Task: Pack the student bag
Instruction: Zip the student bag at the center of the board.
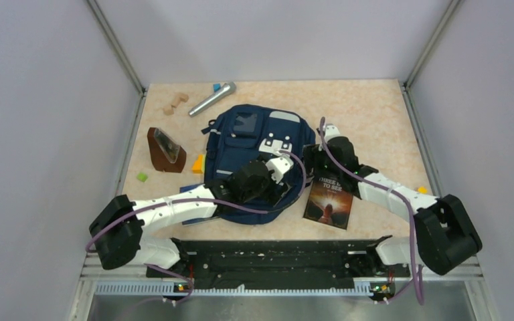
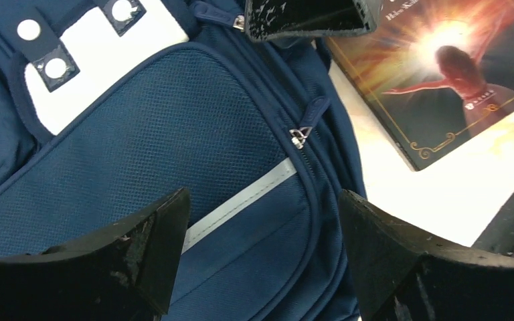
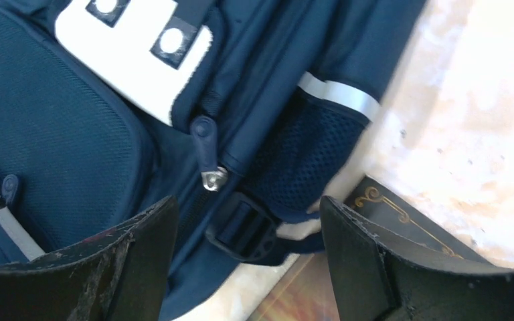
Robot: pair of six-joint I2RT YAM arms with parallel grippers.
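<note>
Our left gripper (image 2: 261,200) and right gripper (image 3: 247,207) hover over the bag (image 1: 254,144), jaws apart, empty. A zip pull (image 3: 207,157) lies just ahead of the right gripper's fingers — the nearer arm.

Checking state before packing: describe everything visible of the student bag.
The student bag is a navy woven-fabric backpack with light grey stripes, a white patch with snaps on the front pocket, a mesh side pocket and dark buckle. It lies flat, front up, on the table; the zips in view look closed. The left gripper and right gripper hover over it, open, holding nothing. A book lies against its edge on the right arm's side.
</note>
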